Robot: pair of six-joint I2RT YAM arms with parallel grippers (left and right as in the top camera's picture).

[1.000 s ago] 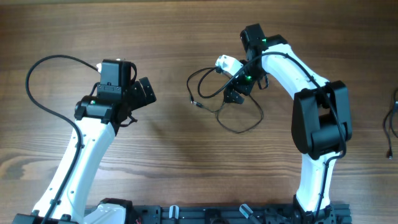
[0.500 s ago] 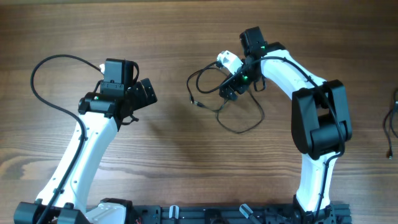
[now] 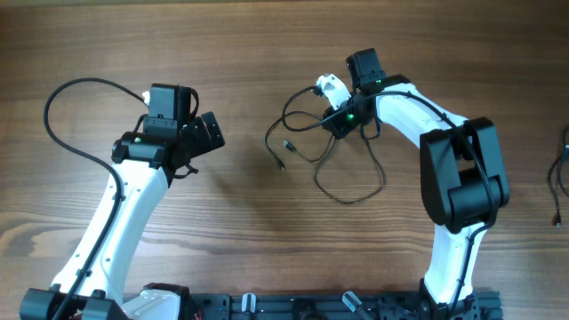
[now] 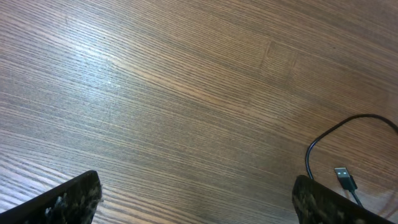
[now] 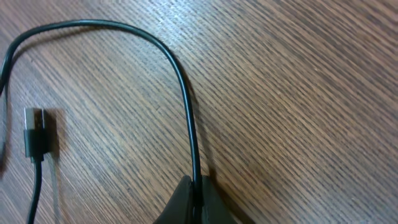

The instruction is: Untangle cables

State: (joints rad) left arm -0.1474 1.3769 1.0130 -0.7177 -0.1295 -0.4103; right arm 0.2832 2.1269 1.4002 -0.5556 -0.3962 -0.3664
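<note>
Right claw (image 5: 194, 202) clenched on cables (image 5: 186, 102); left claw (image 4: 198, 202) released, well apart from them.

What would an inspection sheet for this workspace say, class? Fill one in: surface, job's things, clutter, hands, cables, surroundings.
Surface: wooden table, brown grain.
Job's things: thin black cables in loose loops by the right arm, a USB plug lying flat.
Clutter: nothing seen.
Hands: left hand open, holding nothing; right hand shut on a cable.
Cables: thick black wire arching off the left arm.
Surroundings: another black cord at the right edge; black rail at the near edge.
</note>
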